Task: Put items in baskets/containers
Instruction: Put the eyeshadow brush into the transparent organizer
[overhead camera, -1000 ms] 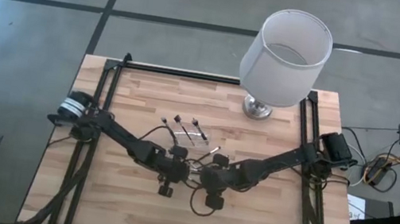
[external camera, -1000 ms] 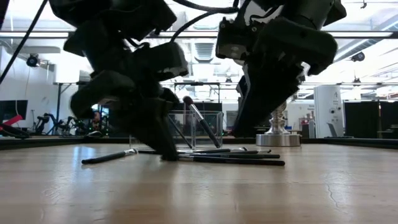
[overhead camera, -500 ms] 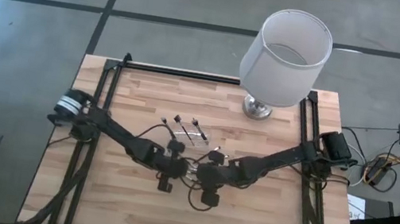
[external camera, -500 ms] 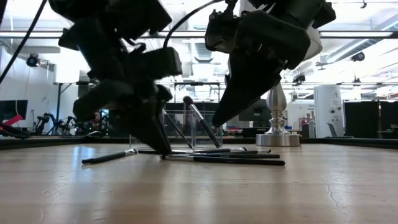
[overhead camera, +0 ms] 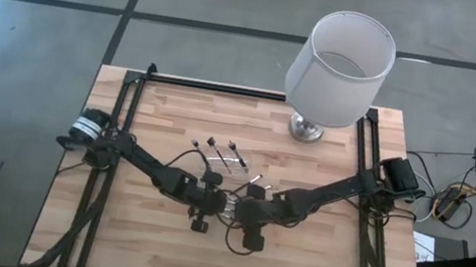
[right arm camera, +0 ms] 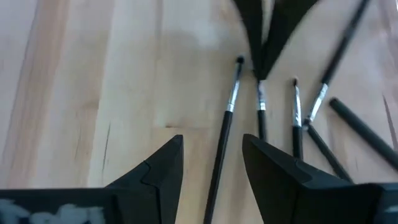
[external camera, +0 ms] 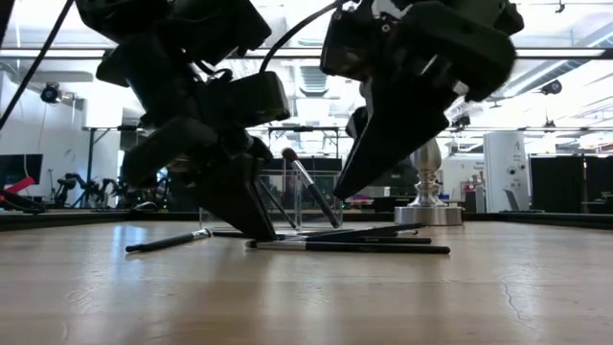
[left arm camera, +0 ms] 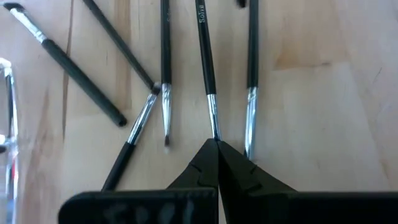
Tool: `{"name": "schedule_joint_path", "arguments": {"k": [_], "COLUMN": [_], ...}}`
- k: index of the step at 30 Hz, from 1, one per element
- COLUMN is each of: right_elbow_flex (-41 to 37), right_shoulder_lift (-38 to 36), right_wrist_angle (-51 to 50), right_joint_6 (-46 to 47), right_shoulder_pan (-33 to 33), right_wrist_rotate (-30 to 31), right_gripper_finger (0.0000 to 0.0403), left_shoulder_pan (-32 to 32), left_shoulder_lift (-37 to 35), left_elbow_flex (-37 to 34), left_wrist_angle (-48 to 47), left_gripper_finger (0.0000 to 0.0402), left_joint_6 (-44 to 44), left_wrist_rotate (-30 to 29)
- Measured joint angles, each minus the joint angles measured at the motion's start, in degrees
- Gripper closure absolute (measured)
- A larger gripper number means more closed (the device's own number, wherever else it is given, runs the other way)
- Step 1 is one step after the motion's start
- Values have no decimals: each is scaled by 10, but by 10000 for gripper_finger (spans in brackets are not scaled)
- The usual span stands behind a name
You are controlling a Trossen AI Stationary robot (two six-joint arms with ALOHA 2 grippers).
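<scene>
Several thin brushes with black handles and silvery ferrules lie flat on the wood between my two grippers [left arm camera: 165,81] [right arm camera: 295,112]. The clear tray [external camera: 302,199] stands behind them, and three brushes lean inside it. My left gripper [left arm camera: 217,146] is shut on one brush at table height; the low view shows it too [external camera: 261,230]. My right gripper [right arm camera: 211,152] is open and hangs just above the table. Its fingers stand on either side of another brush [right arm camera: 224,134] without touching it. My left gripper pinches one brush at its silvery ferrule end [left arm camera: 213,124] between the two fingertips. The fingers slant down from the table's left and lie in line with the brush. The brush's black handle [left arm camera: 204,43] runs away from the fingers, flat on the table.
A white drum-shaded lamp [overhead camera: 341,59] stands on its metal base [overhead camera: 306,128] at the far right of the table. Black cable loops [overhead camera: 239,234] hang by the wrists. Dark frame rails [overhead camera: 126,116] run along both sides. Bare wood lies toward the near edge [overhead camera: 198,266].
My right gripper is still close to my left gripper, and stays open. My left gripper stays low and shut at the brushes. The nearest brush has slid slightly toward the right along the table.
</scene>
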Motion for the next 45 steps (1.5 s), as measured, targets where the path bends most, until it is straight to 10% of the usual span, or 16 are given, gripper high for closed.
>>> {"name": "schedule_joint_path", "arguments": {"k": [17,45], "right_elbow_flex": [133,81], "right_shoulder_lift": [75,75], "right_wrist_angle": [-130,-76], "right_joint_6": [77,4], "right_shoulder_pan": [-17,-17], "right_wrist_rotate": [25,-31], "right_gripper_finger": [241,241], "left_shoulder_pan": [-31,-41], "left_shoulder_lift": [-36,-35], "left_elbow_flex": [-16,-109], "left_wrist_angle": [-70,170], "left_gripper_finger": [401,401], "left_joint_6": [-66,-162], "left_wrist_rotate": [-26,-22]}}
